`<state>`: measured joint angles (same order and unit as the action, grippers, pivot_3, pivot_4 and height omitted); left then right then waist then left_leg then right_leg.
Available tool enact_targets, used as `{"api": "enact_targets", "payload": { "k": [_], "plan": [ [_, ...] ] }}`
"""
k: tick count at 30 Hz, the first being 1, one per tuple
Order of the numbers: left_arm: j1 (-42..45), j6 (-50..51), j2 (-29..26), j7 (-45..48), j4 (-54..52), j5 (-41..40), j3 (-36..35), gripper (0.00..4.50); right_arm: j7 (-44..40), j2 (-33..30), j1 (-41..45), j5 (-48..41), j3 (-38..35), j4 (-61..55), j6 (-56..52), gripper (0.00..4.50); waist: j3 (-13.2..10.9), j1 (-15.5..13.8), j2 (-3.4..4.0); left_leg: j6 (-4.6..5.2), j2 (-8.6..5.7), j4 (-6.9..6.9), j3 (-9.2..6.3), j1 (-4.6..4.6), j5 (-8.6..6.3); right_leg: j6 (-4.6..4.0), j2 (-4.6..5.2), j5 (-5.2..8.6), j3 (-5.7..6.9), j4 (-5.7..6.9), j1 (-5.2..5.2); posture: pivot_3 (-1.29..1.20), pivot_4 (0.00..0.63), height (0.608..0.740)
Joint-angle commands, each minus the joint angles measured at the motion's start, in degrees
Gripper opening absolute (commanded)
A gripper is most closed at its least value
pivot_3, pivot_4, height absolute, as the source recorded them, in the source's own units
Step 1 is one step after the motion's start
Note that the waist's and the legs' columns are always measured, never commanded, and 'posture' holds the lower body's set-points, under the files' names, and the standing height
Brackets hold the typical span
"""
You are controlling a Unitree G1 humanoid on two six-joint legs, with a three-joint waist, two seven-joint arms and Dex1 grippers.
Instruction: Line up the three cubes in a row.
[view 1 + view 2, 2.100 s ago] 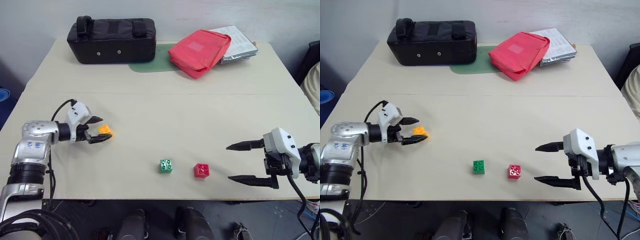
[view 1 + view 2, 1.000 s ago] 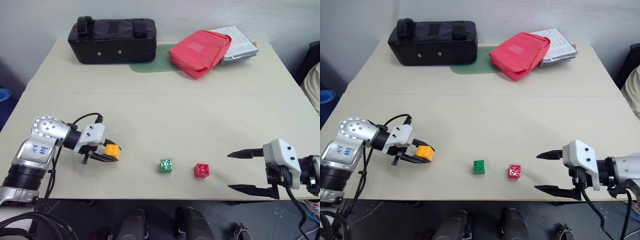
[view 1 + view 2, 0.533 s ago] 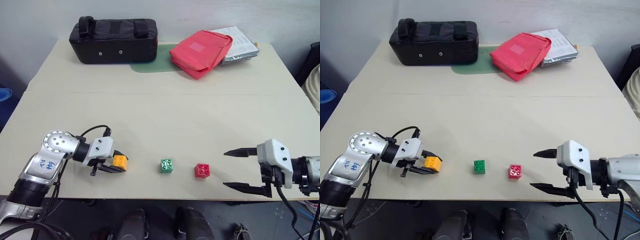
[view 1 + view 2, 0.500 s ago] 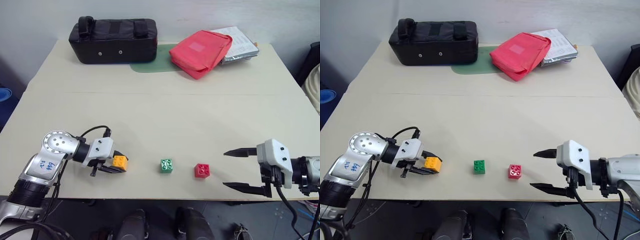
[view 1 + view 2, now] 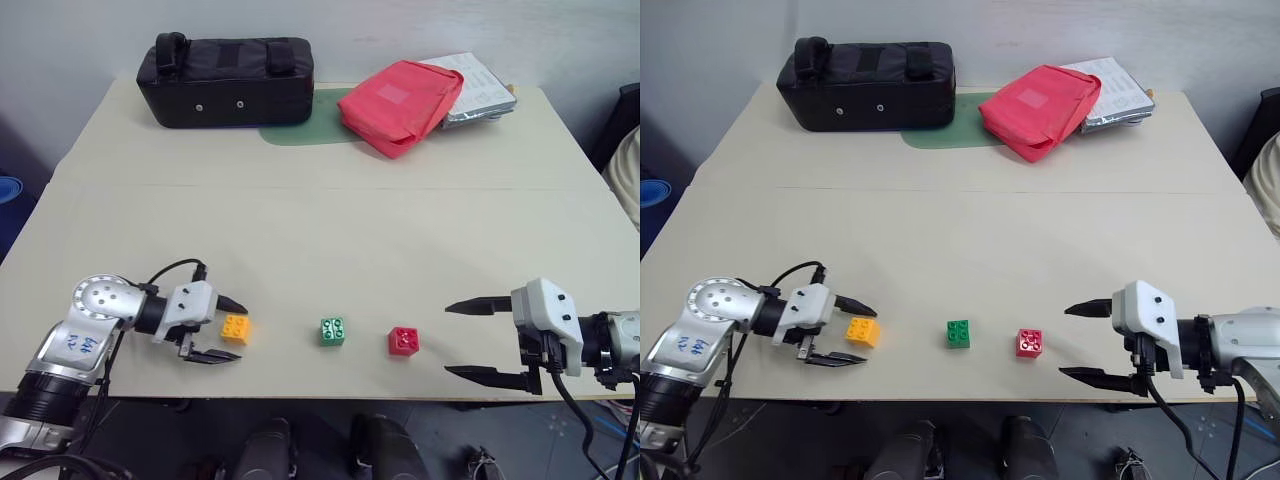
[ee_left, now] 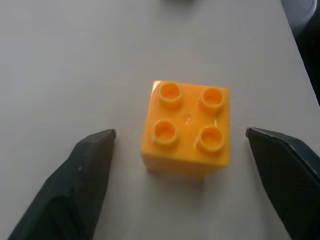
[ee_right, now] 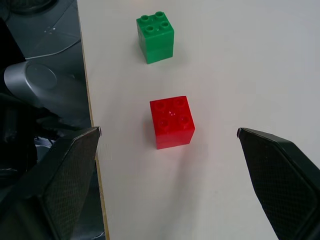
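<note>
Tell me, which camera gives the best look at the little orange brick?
The left wrist view: the orange brick sits close up, four studs showing, between the open left gripper's fingers, untouched. Both eye views show it small on the table, left of the green brick.

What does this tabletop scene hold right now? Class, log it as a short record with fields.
surface: beige table
row near front edge: orange-yellow studded plastic brick, green studded plastic brick, red studded plastic brick
left gripper: open, orange-yellow brick between its fingers, not gripped
right gripper: open, empty, beside red brick
far edge: black fabric case, red fabric pouch
</note>
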<state>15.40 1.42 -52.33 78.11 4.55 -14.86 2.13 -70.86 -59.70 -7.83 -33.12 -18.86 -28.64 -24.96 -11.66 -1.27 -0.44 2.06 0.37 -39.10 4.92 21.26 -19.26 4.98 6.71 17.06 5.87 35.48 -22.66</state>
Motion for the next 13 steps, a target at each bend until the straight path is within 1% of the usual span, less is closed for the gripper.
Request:
{"api": "enact_targets", "payload": {
  "k": [1, 3, 5, 9, 11, 13],
  "plan": [
    [-1.8, 3.1, -5.3, 3.3, -1.3, -4.7, -6.5, 4.45, -4.3, -1.8, -1.3, -0.5, -5.4, 2.7, 2.2, 4.5, 0.0, 0.0, 0.0, 0.0, 0.0, 0.0, 0.0, 0.0, 0.0, -0.01, 0.0, 0.0, 0.0, -0.01, 0.0, 0.0, 0.15, 0.74],
    [-2.5, 7.5, -8.8, 5.1, -2.1, -8.1, -10.3, 4.45, -7.3, -2.6, -1.6, -1.2, -8.4, 5.4, 2.8, 4.5, 0.0, 0.1, 0.01, 0.01, 0.01, 0.0, 0.0, 0.01, -0.01, -0.01, 0.0, 0.01, 0.0, -0.02, 0.0, 0.0, 0.15, 0.74],
    [-3.8, 11.2, -13.6, 8.1, -1.8, -10.1, -14.1, 4.45, -10.8, -3.7, -1.3, -2.4, -11.4, 9.1, 2.8, 4.5, 0.0, 0.1, 0.01, 0.01, 0.01, 0.0, -0.01, 0.0, -0.01, -0.02, 0.0, 0.01, 0.0, -0.03, 0.01, 0.0, 0.15, 0.74],
    [-8.8, 12.1, -20.3, 13.0, -0.3, -11.5, -20.6, 4.45, -17.5, -5.5, -1.3, -2.8, -14.8, 15.9, 4.5, 4.5, 0.0, 0.4, 0.05, -0.02, 0.03, 0.06, -0.02, -0.04, -0.04, -0.05, 0.0, 0.03, -0.01, -0.08, 0.02, 0.0, 0.15, 0.74],
    [-10.6, 12.3, -21.9, 13.5, 0.8, -12.3, -24.1, 4.45, -20.3, -6.1, -1.2, -2.7, -15.3, 18.8, 5.6, 4.5, -0.1, 0.5, 0.11, -0.02, 0.03, 0.1, -0.01, -0.04, -0.06, -0.07, 0.01, 0.04, -0.01, -0.09, 0.01, 0.0, 0.15, 0.74],
    [-11.3, 11.0, -21.7, 13.2, 0.4, -13.0, -25.4, 4.45, -20.6, -5.7, -0.8, -2.8, -14.1, 19.2, 6.2, 4.5, -0.1, 0.5, 0.11, -0.05, 0.05, 0.11, -0.02, -0.04, -0.07, -0.11, 0.01, 0.06, 0.02, -0.08, -0.01, 0.0, 0.15, 0.74]
  ]
}}
